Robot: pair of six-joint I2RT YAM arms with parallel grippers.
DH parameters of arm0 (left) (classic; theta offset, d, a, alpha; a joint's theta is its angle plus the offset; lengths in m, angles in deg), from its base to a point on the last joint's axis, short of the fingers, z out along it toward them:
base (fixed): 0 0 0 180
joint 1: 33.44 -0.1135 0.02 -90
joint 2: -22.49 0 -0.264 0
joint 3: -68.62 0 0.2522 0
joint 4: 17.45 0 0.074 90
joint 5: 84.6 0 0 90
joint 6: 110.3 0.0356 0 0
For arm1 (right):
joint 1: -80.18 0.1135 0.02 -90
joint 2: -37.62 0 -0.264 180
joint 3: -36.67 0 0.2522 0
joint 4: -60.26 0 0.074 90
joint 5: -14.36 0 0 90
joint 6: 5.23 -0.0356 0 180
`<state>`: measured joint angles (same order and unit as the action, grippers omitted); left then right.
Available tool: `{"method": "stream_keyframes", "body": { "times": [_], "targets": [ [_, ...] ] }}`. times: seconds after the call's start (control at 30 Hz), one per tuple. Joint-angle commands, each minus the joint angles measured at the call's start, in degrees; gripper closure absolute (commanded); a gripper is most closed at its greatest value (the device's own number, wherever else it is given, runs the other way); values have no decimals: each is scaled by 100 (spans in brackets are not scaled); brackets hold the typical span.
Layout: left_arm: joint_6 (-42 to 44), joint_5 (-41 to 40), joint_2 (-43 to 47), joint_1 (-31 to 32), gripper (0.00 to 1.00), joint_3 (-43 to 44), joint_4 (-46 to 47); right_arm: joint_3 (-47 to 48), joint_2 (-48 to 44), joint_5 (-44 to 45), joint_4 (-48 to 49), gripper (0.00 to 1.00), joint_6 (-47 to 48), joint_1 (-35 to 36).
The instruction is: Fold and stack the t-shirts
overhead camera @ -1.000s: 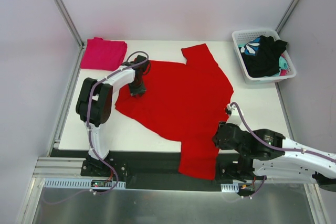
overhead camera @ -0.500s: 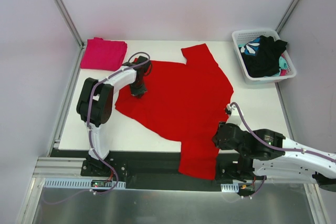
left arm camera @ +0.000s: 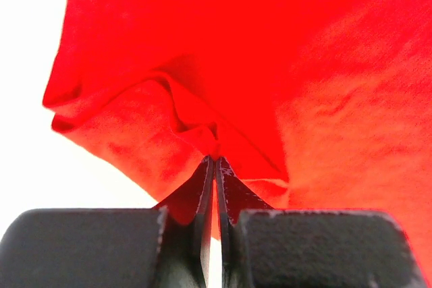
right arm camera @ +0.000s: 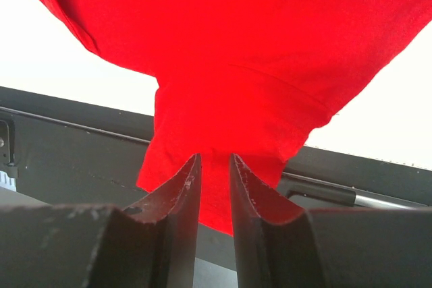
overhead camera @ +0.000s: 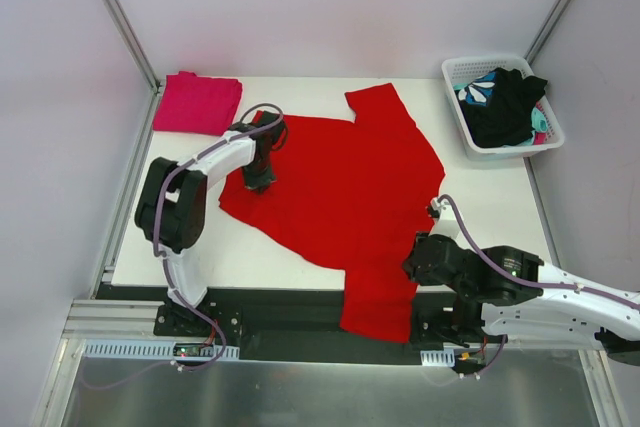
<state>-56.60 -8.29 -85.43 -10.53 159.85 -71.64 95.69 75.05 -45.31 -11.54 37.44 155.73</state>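
Cloth of red t-shirt (overhead camera: 340, 187) sits pinched in left gripper (left arm camera: 214, 160); overhead hides jaws.

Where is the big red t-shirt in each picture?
Top external: the red t-shirt lies spread across the middle of the white table, with one end hanging over the near edge.
Left wrist: the shirt fills most of the picture, and the left tool pinches a bunched fold.
Right wrist: the shirt fills the top, and a piece hangs over the table edge beyond the fingers of the right tool.
Shared landmark: the white table, bright behind the cloth in every view.
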Motion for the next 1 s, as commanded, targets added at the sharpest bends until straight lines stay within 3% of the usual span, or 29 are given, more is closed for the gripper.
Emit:
{"method": "stream_keyframes", "body": {
  "times": [0.0, 0.53, 0.97],
  "targets": [
    [-185, -432, 763, 29, 100, -364, -878, -52, -34, -106, 179, 74, 48, -14],
    [-633, -512, 2485, 134, 100, -1207, -2206, -43, 150, -308, 328, 74, 215, -14],
    [-1635, -221, 3909, 986, 100, -2419, -2734, 10, 529, -668, 671, 74, 409, -5]
  ]
}}
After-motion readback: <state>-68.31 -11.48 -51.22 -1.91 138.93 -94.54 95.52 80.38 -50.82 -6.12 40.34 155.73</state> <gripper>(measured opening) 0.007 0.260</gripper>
